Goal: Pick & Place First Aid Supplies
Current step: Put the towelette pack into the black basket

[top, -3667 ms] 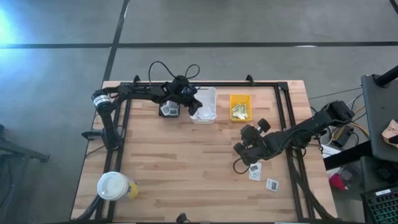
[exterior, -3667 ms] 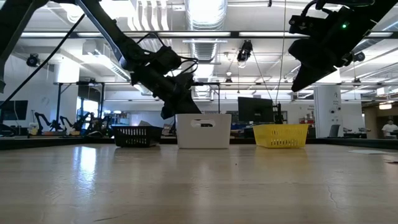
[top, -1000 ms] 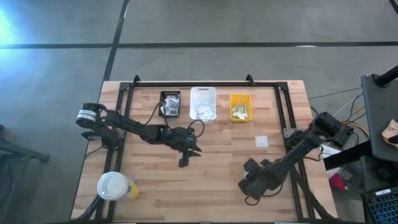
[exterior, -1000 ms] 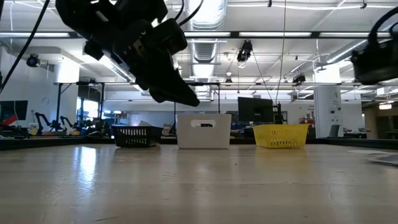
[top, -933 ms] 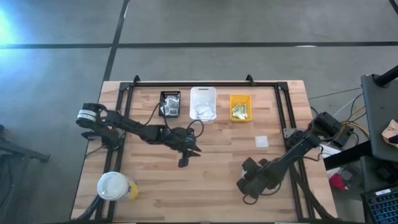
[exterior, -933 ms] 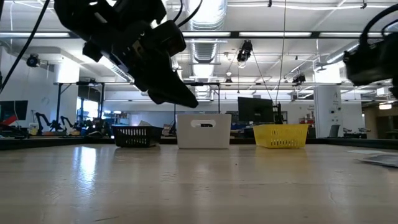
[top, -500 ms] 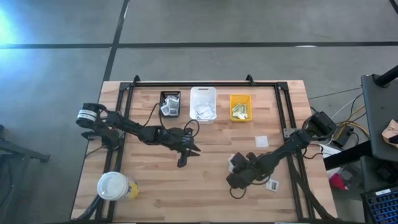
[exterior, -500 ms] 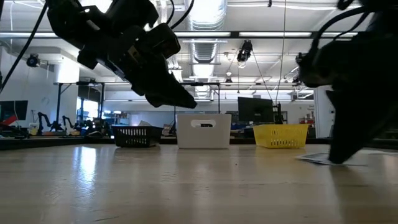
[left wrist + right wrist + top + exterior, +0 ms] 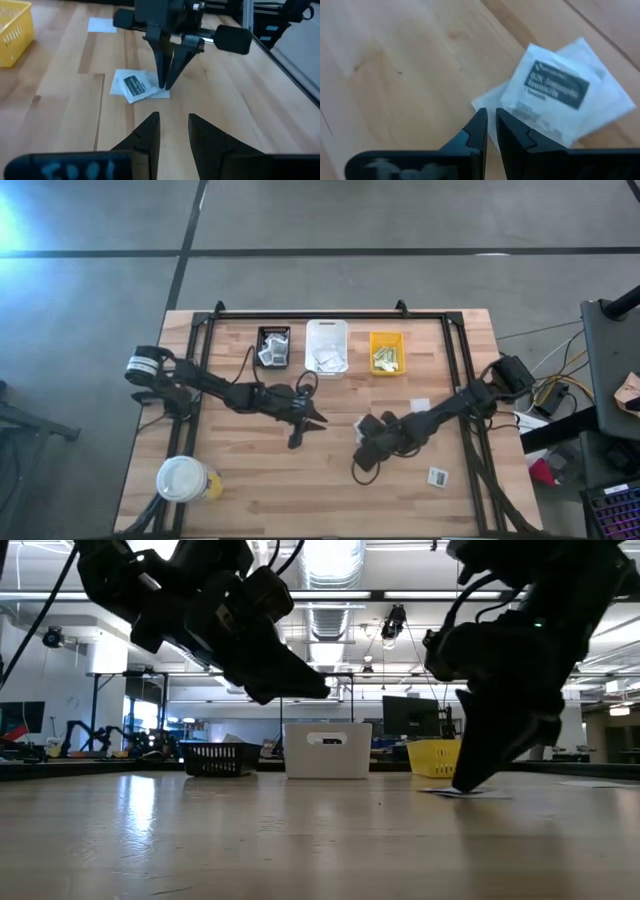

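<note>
Two overlapping white packets point(image 9: 559, 95) lie flat mid-table.

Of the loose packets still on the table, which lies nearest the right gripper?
The white packet with the dark printed patch, right at the right gripper fingertips; the other two loose packets lie farther toward the table's right side.

hidden: high view, right gripper point(image 9: 361, 432) covers the packets point(image 9: 136, 86) under it | overlap: two packets stacked, lower one's print unseen | blurred: right wrist view, small print on top packet point(image 9: 555, 85) unreadable | cut off: yellow bin point(image 9: 11, 31) at left wrist edge | too small: contents of black bin point(image 9: 272, 346)
</note>
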`<action>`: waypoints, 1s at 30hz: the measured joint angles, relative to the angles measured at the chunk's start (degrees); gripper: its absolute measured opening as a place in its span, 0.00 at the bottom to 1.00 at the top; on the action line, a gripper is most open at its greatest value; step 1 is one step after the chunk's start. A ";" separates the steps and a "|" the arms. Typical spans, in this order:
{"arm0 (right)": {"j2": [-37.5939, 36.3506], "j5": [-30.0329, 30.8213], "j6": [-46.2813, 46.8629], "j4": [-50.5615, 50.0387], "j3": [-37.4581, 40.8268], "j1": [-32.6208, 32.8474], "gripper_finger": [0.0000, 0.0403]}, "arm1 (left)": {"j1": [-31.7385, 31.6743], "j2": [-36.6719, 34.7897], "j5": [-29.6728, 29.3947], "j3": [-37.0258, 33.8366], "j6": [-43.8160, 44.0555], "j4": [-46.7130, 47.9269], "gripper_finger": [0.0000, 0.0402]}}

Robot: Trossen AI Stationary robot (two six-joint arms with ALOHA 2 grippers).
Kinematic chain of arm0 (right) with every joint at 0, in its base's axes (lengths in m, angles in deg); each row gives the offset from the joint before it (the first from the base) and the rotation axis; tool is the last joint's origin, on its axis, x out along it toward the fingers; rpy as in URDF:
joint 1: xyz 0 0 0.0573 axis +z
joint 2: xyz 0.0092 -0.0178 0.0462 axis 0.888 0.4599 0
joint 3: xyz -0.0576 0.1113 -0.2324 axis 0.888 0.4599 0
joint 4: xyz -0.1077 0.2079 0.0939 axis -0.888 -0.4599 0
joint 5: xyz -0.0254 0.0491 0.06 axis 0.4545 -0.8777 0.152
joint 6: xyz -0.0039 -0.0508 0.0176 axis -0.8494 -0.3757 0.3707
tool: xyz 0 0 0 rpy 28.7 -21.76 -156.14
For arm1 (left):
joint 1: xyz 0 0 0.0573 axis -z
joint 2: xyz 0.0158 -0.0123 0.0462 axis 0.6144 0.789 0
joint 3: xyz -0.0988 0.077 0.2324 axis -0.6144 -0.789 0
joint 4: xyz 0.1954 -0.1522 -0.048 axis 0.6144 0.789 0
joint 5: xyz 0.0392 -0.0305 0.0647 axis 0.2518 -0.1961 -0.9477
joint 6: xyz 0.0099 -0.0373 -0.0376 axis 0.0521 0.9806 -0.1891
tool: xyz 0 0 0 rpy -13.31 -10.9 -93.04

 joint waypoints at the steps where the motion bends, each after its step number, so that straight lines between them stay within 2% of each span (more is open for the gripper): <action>1: 0.00 -0.42 -0.87 0.67 0.03 -0.41 0.09 | 0.00 0.67 0.01 0.00 0.02 -0.96 0.23; 5: -0.02 -0.70 -3.85 1.53 -0.01 -0.88 0.09 | 0.00 4.19 0.04 1.11 0.03 -4.36 0.23; 12: -0.42 -0.65 -8.00 1.58 -1.95 -0.26 0.09 | 0.00 9.87 0.06 6.34 -1.33 -4.57 0.23; 23: -2.71 -0.51 -7.19 -5.97 -3.41 2.27 0.09 | -0.37 17.15 0.06 13.09 -8.89 -4.33 0.23; 27: -3.34 -0.52 -6.68 -7.16 -3.43 3.34 0.09 | -0.95 19.66 0.07 15.84 -9.46 -3.88 0.19; 30: -3.55 -0.02 -5.84 -8.60 -3.44 3.67 0.09 | -1.20 21.45 0.03 18.07 -10.71 -3.93 0.11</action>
